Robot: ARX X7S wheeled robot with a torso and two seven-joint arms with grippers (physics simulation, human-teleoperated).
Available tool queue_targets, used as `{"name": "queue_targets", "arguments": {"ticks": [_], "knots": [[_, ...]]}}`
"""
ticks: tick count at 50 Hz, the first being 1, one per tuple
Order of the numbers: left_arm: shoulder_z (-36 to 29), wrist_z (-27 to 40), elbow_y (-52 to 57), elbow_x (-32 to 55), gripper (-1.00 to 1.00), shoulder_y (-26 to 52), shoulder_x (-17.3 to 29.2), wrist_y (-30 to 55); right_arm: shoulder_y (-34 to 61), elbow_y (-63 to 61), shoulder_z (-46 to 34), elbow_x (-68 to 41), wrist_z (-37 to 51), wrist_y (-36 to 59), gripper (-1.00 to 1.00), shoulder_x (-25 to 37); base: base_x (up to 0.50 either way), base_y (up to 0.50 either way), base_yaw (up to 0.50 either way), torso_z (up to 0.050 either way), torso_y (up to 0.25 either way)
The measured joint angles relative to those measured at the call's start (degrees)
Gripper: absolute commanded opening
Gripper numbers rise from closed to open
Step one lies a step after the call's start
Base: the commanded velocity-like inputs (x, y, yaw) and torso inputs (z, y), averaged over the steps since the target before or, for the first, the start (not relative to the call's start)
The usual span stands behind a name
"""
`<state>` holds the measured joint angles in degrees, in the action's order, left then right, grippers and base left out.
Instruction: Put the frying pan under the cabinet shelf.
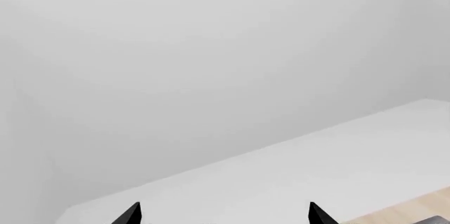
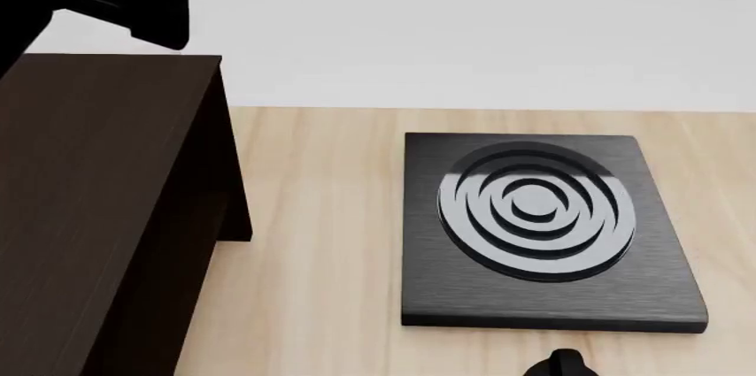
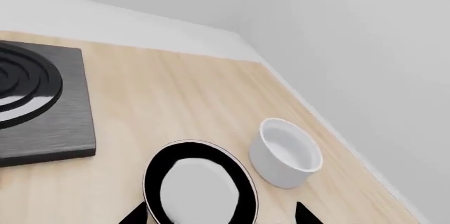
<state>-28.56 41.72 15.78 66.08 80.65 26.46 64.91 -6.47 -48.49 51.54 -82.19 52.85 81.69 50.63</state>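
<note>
The frying pan (image 3: 200, 184) sits on the pale wooden counter (image 3: 176, 103) directly ahead of the right gripper (image 3: 221, 216), whose two dark fingertips frame it from either side at the edge of the right wrist view. Those tips stand well apart, wider than the pan's bowl, with nothing between them, so that gripper is spread open and empty. The right arm is plainly the nearer one.

The pan is round and black with a thin pale rim, and its glossy inside reflects the room as a pale patch. Its handle is out of view, so I cannot tell which way its long axis runs.

Just beside the pan stands a white round bowl (image 3: 285, 153), apart from it. Farther along the counter lies the black square plate (image 2: 543, 230) with concentric rings.

The cabinet shelf (image 2: 106, 208) stands beyond that plate, well apart from the pan. The left gripper (image 1: 225, 214) hangs high by the wall, tips wide apart, holding nothing.
</note>
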Motion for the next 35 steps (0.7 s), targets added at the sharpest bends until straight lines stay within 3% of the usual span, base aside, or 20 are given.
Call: {"name": "queue_targets", "arguments": {"ticks": [35], "knots": [[-0.47, 0.41, -0.16, 0.88, 1.00, -0.17, -0.18, -0.36, -8.48, 3.28, -10.29, 19.27, -13.33, -11.64, 1.00, -4.80, 0.00, 0.00, 0.00, 0.000, 0.000]]}}
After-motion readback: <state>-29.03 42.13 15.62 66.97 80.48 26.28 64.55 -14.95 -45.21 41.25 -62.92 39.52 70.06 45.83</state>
